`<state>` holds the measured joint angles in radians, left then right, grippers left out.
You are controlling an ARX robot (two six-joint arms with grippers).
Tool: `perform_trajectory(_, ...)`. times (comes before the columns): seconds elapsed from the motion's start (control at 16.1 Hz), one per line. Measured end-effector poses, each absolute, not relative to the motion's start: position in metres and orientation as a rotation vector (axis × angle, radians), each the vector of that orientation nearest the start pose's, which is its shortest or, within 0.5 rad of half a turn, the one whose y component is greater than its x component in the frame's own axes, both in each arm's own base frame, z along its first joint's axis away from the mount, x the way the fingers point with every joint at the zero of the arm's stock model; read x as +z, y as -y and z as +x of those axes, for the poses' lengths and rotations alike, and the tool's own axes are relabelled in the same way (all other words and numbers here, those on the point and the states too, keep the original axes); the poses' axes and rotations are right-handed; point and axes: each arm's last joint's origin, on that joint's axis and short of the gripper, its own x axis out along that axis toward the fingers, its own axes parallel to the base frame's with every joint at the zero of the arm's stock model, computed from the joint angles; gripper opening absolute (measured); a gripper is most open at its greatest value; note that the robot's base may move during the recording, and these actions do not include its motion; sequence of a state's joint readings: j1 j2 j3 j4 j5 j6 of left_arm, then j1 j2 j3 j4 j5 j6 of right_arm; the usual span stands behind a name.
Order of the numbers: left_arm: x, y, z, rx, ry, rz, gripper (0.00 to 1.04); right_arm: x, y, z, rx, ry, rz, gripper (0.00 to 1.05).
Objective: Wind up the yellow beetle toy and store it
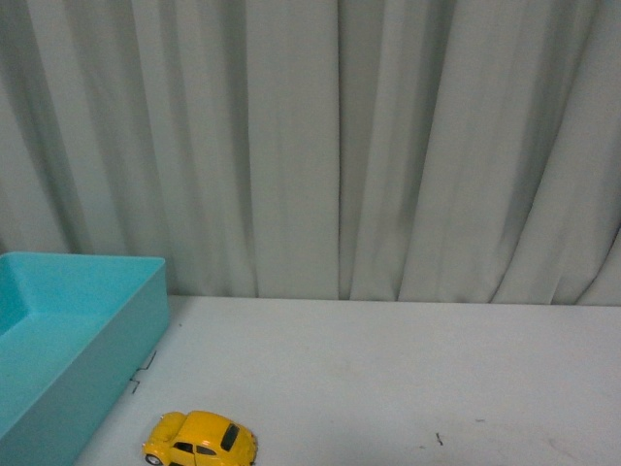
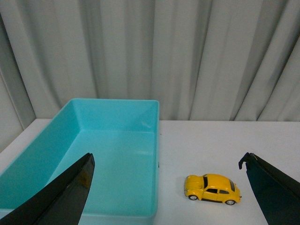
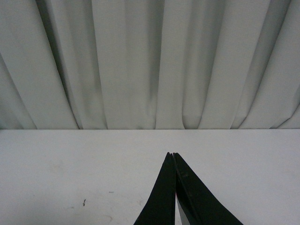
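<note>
Field notes, one moment.

Toy: the small, glossy yellow beetle toy (image 1: 200, 439), with dark windows and black wheels, stands on all four wheels on the flat white counter (image 1: 388, 369). It is close in front of me and to my left. It is just beside the open turquoise plastic bin (image 1: 58, 330) and apart from it, with a strip of bare counter between toy and bin wall. The bin looks empty in the part I can see.

Left claw (image 2: 167, 159): wide open, holding nothing, raised above the counter. Its dark fingers (image 2: 61, 197) frame both the bin (image 2: 157, 140) and the toy (image 2: 212, 189). The toy lies ahead of and below this claw, inside the span of the fingers but off-centre, toward the finger on the side away from the bin.

Right claw (image 3: 173, 154): tips pressed together, empty. Its view holds only bare counter and the pale grey pleated curtain (image 3: 140, 61), no toy.

Key relation: the toy is on my left side, so the left arm is clearly the nearer one.

Long axis: runs roughly crosswise to the way I face, roughly square to the bin's long wall, one end toward that wall. The left wrist view shows the car side-on. I judge my open span lies along the car's length, not across its narrow body.

Judgement: a grip across the doors calls for turning the left wrist and shifting away from the bin before descending. The toy is not yet grasped, wound or stored.
</note>
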<state>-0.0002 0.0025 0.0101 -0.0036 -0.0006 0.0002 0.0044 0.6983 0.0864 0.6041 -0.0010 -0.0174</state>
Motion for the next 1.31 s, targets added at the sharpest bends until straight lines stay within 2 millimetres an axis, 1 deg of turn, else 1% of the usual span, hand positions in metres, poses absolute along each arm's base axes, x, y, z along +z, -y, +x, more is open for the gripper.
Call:
perform_trajectory(0.25,0.166,0.0,0.097,0.0,0.004,0.0,0.98,0.175,-0.001,0.135,0.005,-0.002,-0.015,0.02)
perform_trajectory(0.31,0.166,0.0,0.097,0.0,0.004,0.0,0.98,0.171,-0.001,0.133,0.005,0.025,-0.015,0.02)
perform_trajectory(0.37,0.166,0.0,0.097,0.001,0.004,0.0,0.98,0.166,-0.001,0.131,0.004,-0.014,-0.015,0.02)
perform_trajectory(0.56,0.166,0.0,0.097,0.0,0.004,0.0,0.98,0.17,-0.001,0.124,0.004,0.014,-0.015,0.02)
perform_trajectory(1.06,0.166,0.0,0.097,0.0,0.004,0.0,0.98,0.17,0.0,0.111,0.004,0.013,-0.015,0.02)
perform_trajectory(1.24,0.166,0.0,0.097,0.0,0.004,0.0,0.98,0.169,0.0,0.108,0.004,0.009,-0.015,0.02)
perform_trajectory(1.31,0.166,0.0,0.097,0.0,0.004,0.0,0.98,0.164,-0.001,0.102,0.008,-0.042,-0.015,0.02)
